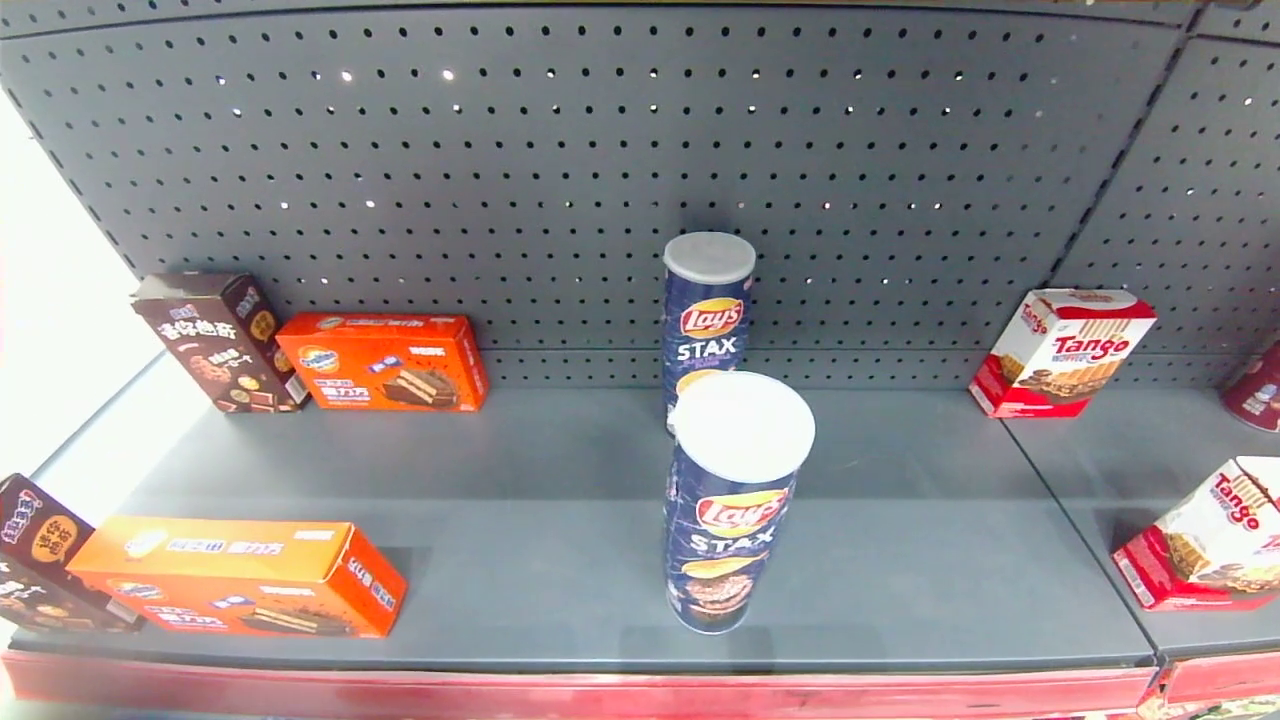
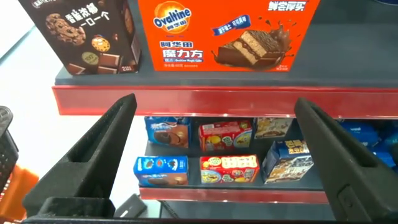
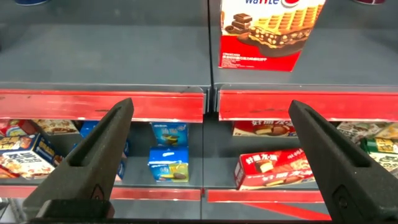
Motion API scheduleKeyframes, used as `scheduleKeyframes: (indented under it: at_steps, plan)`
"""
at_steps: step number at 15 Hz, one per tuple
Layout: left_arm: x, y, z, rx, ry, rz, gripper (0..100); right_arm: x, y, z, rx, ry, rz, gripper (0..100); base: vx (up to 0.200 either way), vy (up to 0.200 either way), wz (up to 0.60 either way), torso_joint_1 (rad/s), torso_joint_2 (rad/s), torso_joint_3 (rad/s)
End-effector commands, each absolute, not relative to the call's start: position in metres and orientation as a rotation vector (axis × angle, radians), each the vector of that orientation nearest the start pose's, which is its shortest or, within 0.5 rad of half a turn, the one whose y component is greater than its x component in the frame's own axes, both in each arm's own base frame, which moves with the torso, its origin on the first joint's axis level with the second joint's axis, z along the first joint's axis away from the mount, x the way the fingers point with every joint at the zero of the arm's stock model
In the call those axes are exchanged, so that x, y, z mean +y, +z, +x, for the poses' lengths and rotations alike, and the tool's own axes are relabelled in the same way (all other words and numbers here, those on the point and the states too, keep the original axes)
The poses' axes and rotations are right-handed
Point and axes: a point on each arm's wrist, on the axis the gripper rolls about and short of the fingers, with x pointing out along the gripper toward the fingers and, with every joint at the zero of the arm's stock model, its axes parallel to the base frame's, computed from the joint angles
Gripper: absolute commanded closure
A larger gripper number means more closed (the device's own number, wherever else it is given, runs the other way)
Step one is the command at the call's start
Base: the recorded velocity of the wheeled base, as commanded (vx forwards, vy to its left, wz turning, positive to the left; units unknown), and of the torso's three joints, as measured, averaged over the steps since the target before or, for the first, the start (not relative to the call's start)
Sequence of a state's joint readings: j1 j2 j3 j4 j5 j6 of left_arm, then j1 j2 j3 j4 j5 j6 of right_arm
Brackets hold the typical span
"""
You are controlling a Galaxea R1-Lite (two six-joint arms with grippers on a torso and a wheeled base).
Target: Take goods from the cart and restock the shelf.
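Two dark blue chip cans stand upright on the grey shelf (image 1: 560,540): one near the front (image 1: 733,510), one behind it by the pegboard (image 1: 706,318). Orange boxes lie at the front left (image 1: 240,578) and back left (image 1: 385,360), each beside a brown cookie box (image 1: 215,340). My left gripper (image 2: 214,168) is open and holds nothing, below and in front of the shelf's red edge (image 2: 224,101), facing the orange box (image 2: 227,34). My right gripper (image 3: 217,165) is open with nothing between its fingers, before the red edge under a red-and-white wafer box (image 3: 270,31).
Red-and-white wafer boxes sit at the right, one at the back (image 1: 1060,350) and one near the front (image 1: 1205,545). Lower shelves hold blue and red snack boxes (image 2: 229,169), (image 3: 168,163). Bare shelf floor stretches on both sides of the cans.
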State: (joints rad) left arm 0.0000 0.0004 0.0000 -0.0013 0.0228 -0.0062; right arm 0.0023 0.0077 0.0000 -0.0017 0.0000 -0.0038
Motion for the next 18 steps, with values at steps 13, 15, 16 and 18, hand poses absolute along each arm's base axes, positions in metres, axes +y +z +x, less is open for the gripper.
scheduleKeyframes:
  at_steps: [13,15,16,18]
  plan:
    - [0.0005,0.0756,-0.0228,-0.002,0.021,-0.008,0,0.0000,0.0758,-0.0221,0.008,0.005,-0.005,0,0.000,-0.031,0.00,0.000,0.00,0.000]
    - [0.0005,0.0756,-0.0228,-0.002,0.023,-0.009,0,0.0000,0.0758,-0.0221,0.008,0.005,-0.005,0,0.000,0.000,0.00,0.000,0.00,0.000]
    - [0.0005,0.0756,-0.0228,-0.002,0.023,-0.006,0,0.0000,0.0758,-0.0221,0.008,0.005,-0.005,0,0.000,0.000,0.00,0.000,0.00,0.000]
    - [0.0005,0.0756,-0.0228,-0.002,0.021,-0.008,0,0.0000,0.0758,-0.0221,0.008,0.005,-0.005,0,-0.200,0.000,0.00,0.002,0.00,0.002]
